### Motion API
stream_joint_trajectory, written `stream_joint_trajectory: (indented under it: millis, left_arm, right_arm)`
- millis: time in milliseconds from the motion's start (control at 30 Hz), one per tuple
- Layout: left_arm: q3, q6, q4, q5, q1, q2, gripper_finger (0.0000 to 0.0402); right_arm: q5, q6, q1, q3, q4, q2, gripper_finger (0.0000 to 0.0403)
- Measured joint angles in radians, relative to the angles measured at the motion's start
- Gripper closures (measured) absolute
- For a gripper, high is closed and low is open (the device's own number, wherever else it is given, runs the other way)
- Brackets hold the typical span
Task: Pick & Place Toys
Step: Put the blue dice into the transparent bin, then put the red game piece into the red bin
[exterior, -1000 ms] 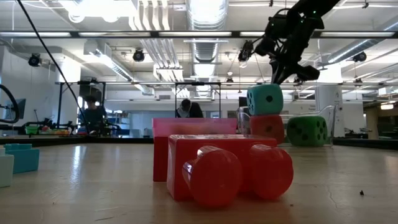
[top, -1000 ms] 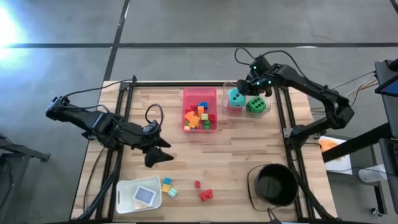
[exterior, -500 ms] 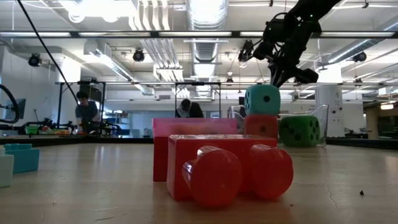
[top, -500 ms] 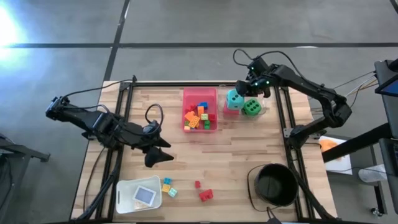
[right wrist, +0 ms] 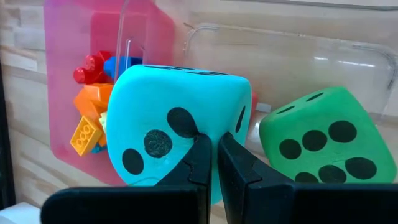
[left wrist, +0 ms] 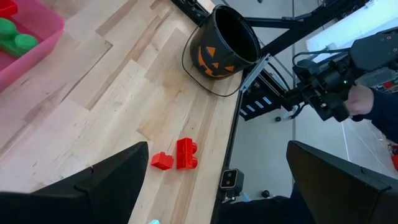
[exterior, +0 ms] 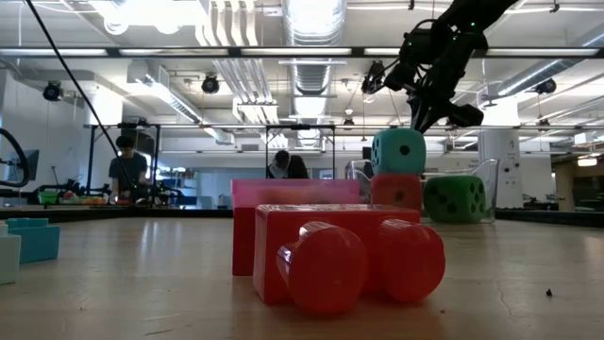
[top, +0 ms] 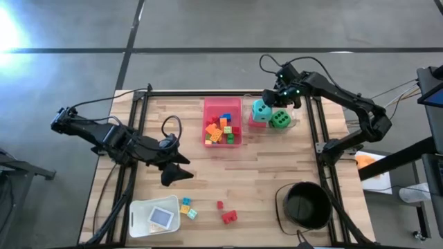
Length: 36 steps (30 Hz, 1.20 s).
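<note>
While my right gripper (right wrist: pixel 216 163) hovers with its two dark fingers pressed together and holding nothing, its tips sit just over the top edge of the teal die (right wrist: pixel 177 130), a soft-looking rounded cube with black dots. From the low view I see that die stacked on the red die (exterior: pixel 396 191), with the green die (exterior: pixel 454 198) beside them inside a clear plastic container (exterior: pixel 493 189). My right arm reaches from the table's right edge, elbow bent, across to the far side, the wrist tipped downward over the stack.

Beside the dice, the pink translucent tray (top: pixel 212 105) holds a heap of small studded bricks (top: pixel 222 129) in orange, red, yellow, green and blue. Its walls are thin and glossy.

My left gripper (top: pixel 177 168) hangs over the middle-left of the pale wooden plank table (top: pixel 256 166), fingers spread wide with nothing between them, the arm stretched high from the left edge. Near the front edge lie two red bricks (top: pixel 226 214), a few small blue and yellow bricks (top: pixel 187 209), and a white container (top: pixel 140 215) holding a flat card (top: pixel 162 218). A black round bucket (top: pixel 305 205) with an orange pumpkin face stands at the front right corner.
</note>
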Motion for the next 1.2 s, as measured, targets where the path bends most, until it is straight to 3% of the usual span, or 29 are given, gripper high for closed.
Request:
stream_joint_trajectory:
  millis: [467, 933, 1200]
  left_arm:
    - [0.0, 0.0, 0.0, 0.0, 0.0, 0.0, 0.0014]
    - [0.0, 0.0, 0.0, 0.0, 0.0, 0.0, 0.0014]
    - [0.0, 0.0, 0.0, 0.0, 0.0, 0.0, 0.0014]
  right_arm:
    - [-0.008, -0.006, 0.0, 0.0, 0.0, -0.001, 0.0381]
    - [-0.046, -0.019, 0.0, 0.029, -0.011, 0.002, 0.0162]
    - [-0.051, -0.01, 0.0, 0.029, -0.012, 0.002, 0.0087]
